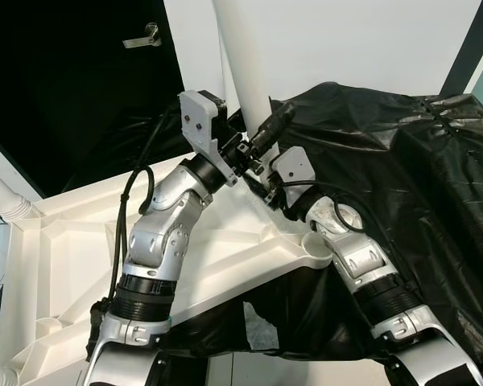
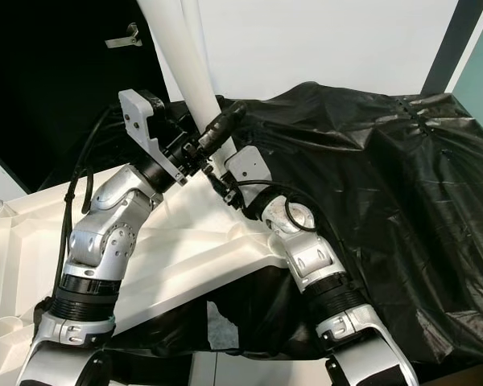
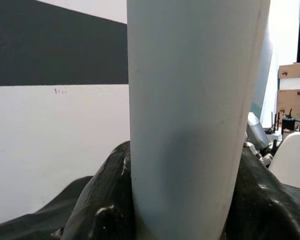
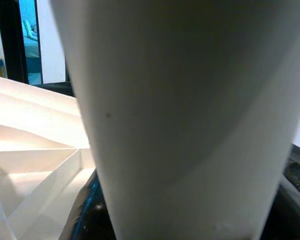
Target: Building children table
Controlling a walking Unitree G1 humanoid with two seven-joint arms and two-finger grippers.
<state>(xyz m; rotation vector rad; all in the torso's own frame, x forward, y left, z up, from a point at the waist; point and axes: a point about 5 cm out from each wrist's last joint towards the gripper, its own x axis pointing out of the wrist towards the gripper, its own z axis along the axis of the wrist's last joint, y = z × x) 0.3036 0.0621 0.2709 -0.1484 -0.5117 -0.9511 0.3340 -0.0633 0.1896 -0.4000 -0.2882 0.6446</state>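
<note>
At the far corner of the upturned white tabletop — one white table leg, standing nearly upright, tilted slightly, its foot in the air. Judged stiff, light, smooth plastic; likely slippery, best gripped low near the foot. Left claw — against the leg's lower part; whether its fingers clasp it cannot be told. Right claw — close at the leg's base; finger state likewise cannot be told. Second leg fitted at the left corner. Black plastic sheet crumpled beneath and beyond. Door handle behind.
</note>
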